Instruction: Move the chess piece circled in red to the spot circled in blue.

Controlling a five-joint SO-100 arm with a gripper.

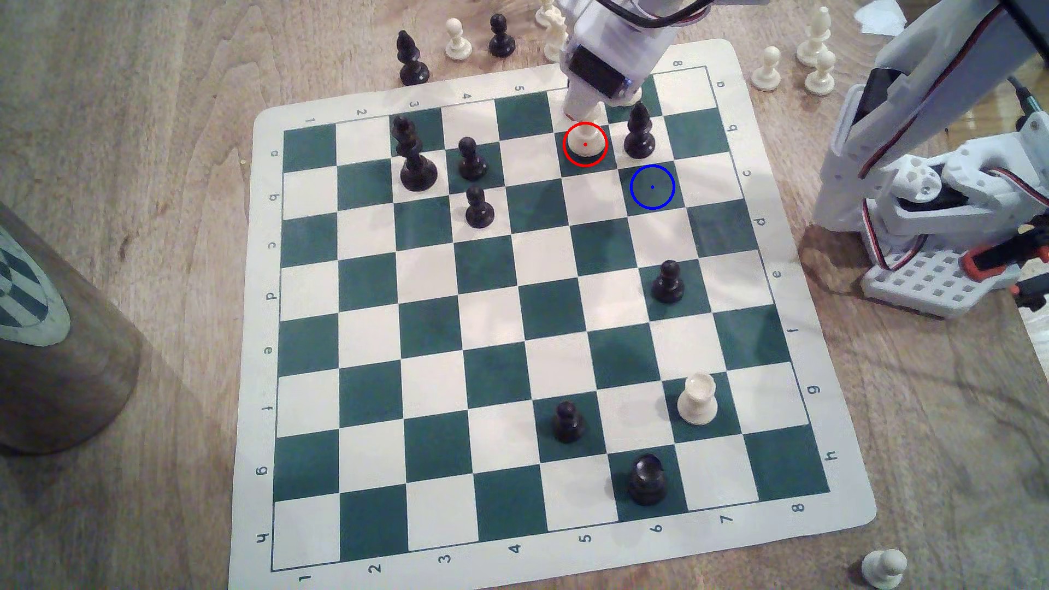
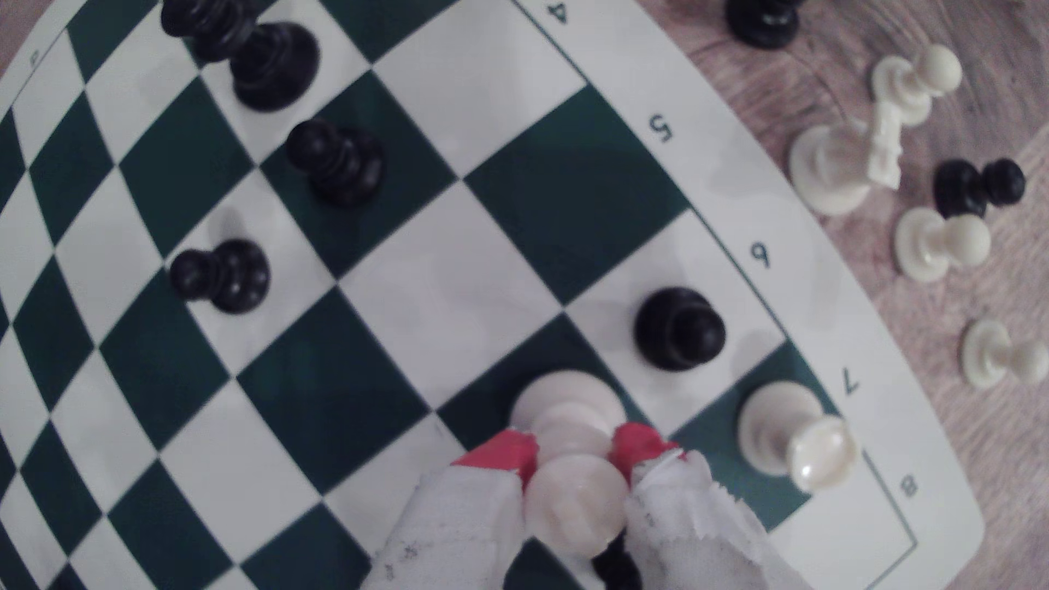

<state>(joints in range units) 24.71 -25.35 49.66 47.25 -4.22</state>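
In the exterior view, a brown cylinder (image 1: 51, 334) stands at the frame's left edge on the wooden table (image 1: 142, 113). The board (image 1: 528, 317) fills the middle. Toward its upper left stand a tall black piece (image 1: 417, 156) and two black pawns (image 1: 472, 160) (image 1: 479, 208), and off the board along the top edge of the frame are a black bishop (image 1: 412, 59), a cream pawn (image 1: 457, 39) and another black pawn (image 1: 501, 36). Upper centre, the piece (image 1: 585, 143) sits on its red-ringed green square, base on the board, with the gripper (image 1: 580, 110) directly over it from above. In the wrist view the red-tipped fingers (image 2: 513, 451) sit on either side of the piece (image 2: 573, 454) at its neck below the rounded head, closed against it in a grasp. Just to the exterior view's right of the piece is a black bishop (image 1: 639, 131), and diagonally lower right of the piece is the spot (image 1: 652, 187), a blue-ringed green square with nothing on it. Further down the right half of the board stand another black pawn (image 1: 667, 282), a cream rook (image 1: 697, 399), a black pawn (image 1: 567, 422) and a black rook (image 1: 647, 479). At the frame's right edge is the arm's base (image 1: 931, 227), with cream pieces (image 1: 817, 51) on the table above it and one cream pawn (image 1: 883, 567) at the lower right.
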